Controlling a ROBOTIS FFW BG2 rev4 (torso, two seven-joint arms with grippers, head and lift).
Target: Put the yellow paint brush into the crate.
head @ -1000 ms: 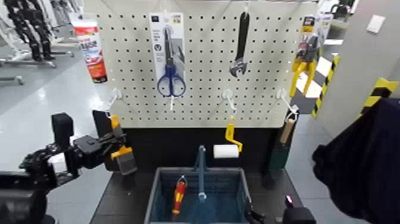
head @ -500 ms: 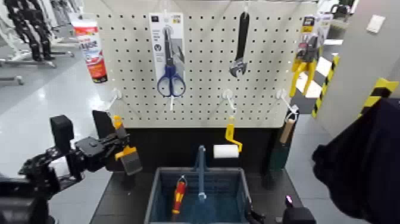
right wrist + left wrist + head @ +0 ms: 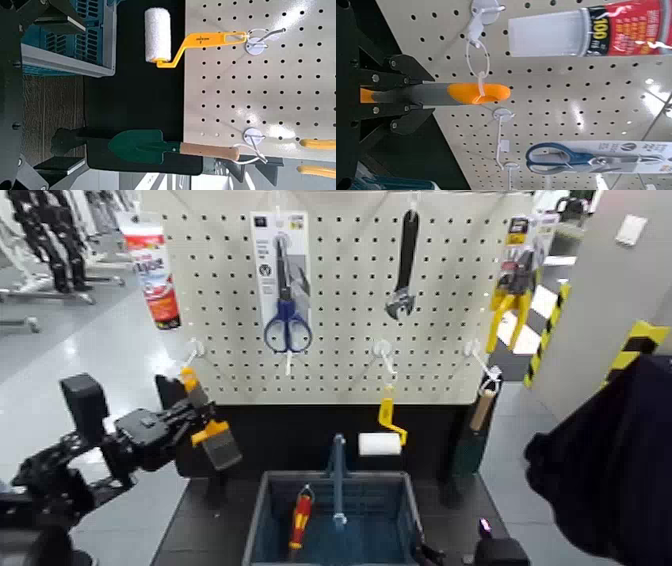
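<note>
Left gripper [image 3: 200, 416] clamped on handle of yellow paint brush [image 3: 222, 451], in front of pegboard's [image 3: 340, 310] lower left; white loop [image 3: 479, 60] at handle's end. Compared with earlier head views, brush tilts more, bristles higher. Brush outside crate [image 3: 262, 515], up and left of it. Right gripper [image 3: 458, 556] unmoved beside crate, fingers apart.

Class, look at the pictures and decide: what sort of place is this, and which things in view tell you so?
Probably a robotics lab or test area: tools such as the scissors and wrench hang on a pegboard, and a robot arm works before it.
</note>
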